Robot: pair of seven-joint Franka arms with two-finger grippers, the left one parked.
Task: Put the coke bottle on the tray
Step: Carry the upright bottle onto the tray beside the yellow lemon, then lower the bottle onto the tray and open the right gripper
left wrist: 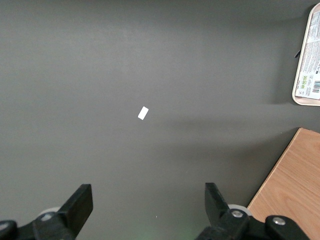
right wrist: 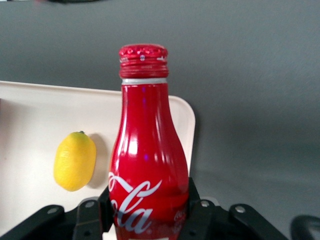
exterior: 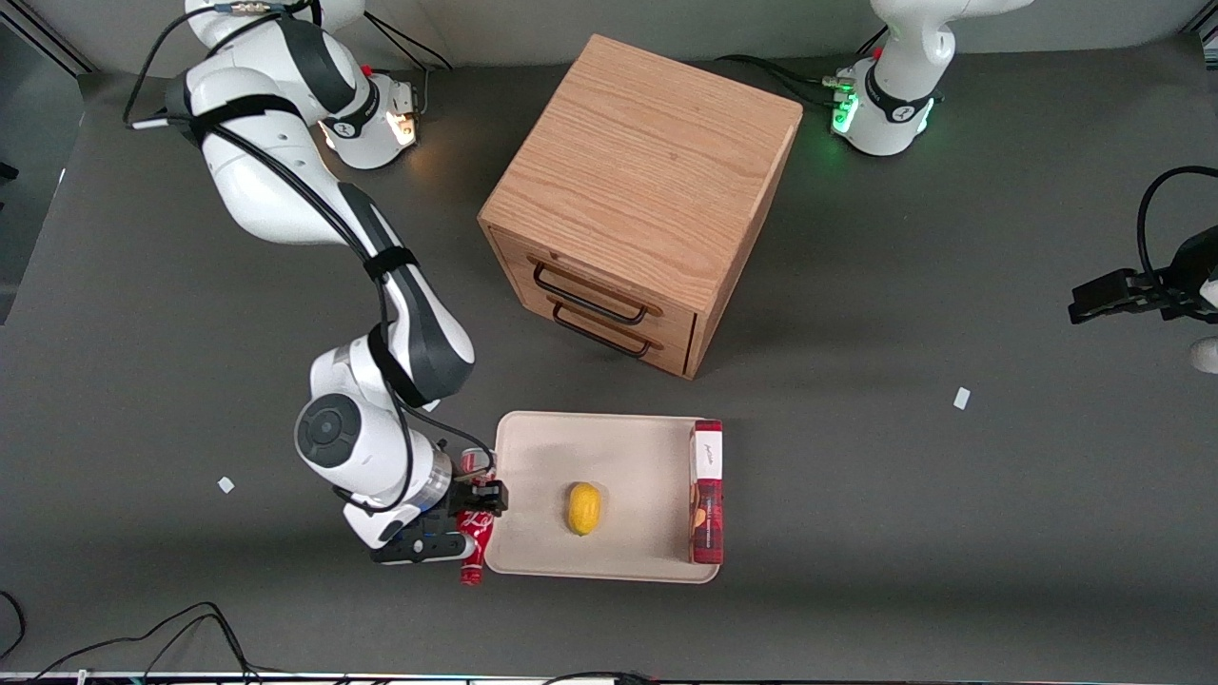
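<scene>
The coke bottle (exterior: 475,533) is red with white script and a red cap. It is held lengthwise along the rim of the tray (exterior: 628,447) at the working arm's end, its cap pointing toward the front camera. My right gripper (exterior: 479,502) is shut on the bottle's body, one finger on each side. The right wrist view shows the bottle (right wrist: 147,150) between the fingers of the gripper (right wrist: 149,210), with the beige tray (right wrist: 40,110) just past it. The bottle touches neither the table nor the rim.
A yellow lemon (exterior: 583,508) lies mid-tray, also in the right wrist view (right wrist: 75,161). A red box (exterior: 706,495) lies along the tray's edge toward the parked arm. The wooden drawer cabinet (exterior: 638,200) stands farther from the camera. Cables run along the table's front edge (exterior: 190,637).
</scene>
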